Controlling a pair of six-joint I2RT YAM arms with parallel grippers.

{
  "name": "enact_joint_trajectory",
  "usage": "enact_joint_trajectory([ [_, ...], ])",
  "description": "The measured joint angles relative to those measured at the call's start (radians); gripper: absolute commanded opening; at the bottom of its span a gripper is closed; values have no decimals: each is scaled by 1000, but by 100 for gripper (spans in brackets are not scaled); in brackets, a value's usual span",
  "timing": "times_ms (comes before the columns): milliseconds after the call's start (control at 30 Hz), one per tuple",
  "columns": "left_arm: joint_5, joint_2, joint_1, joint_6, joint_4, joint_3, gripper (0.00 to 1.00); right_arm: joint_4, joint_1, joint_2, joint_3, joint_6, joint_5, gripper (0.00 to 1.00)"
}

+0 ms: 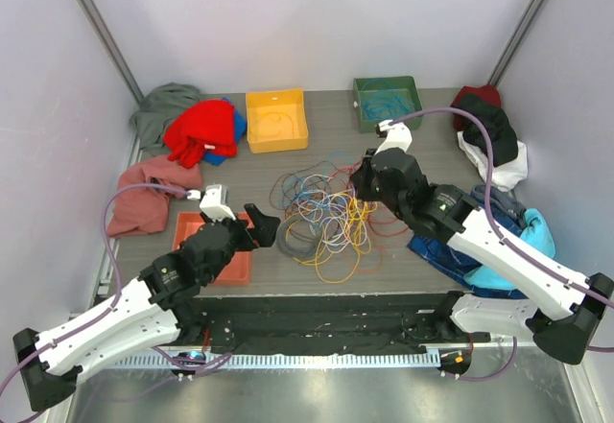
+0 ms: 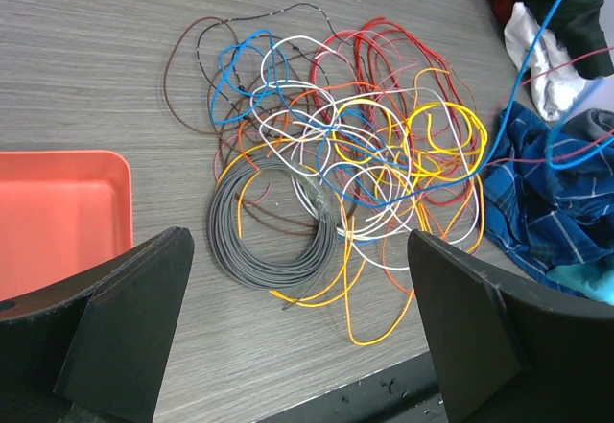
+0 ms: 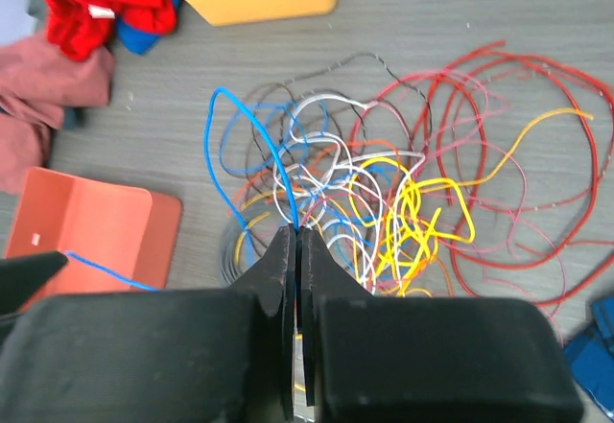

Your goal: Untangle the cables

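Observation:
The cables (image 1: 324,210) lie in a tangled heap of red, yellow, orange, white, blue and brown strands mid-table. A neat grey coil (image 2: 273,241) sits at the heap's near left. My right gripper (image 3: 295,233) hangs over the heap's right side, shut on a blue cable (image 3: 278,169). That blue cable (image 2: 537,39) climbs in a slack curve out of the heap in the left wrist view. My left gripper (image 2: 302,332) stands wide open, with nothing between its fingers, over the table just short of the grey coil. In the top view it (image 1: 264,226) is left of the heap.
An orange-red tray (image 1: 206,243) lies under the left arm. A yellow bin (image 1: 276,119) and a green bin (image 1: 387,102) stand at the back. Garments ring the table: red (image 1: 201,130), pink (image 1: 144,198), grey (image 1: 163,106), blue plaid (image 1: 484,250), black and white (image 1: 491,140).

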Motion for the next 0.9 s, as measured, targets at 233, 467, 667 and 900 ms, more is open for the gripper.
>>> enact_joint_trajectory([
  [233,2,26,0,2,11,-2,100,-4,2,-5,-165,22,-24,38],
  [467,3,30,0,1,17,-17,100,-69,3,-48,-239,41,-15,46],
  [667,7,39,0,-3,20,-25,100,-35,3,-18,-188,37,-24,45],
  [900,26,38,0,-28,22,-42,100,21,3,110,-257,37,-7,46],
])
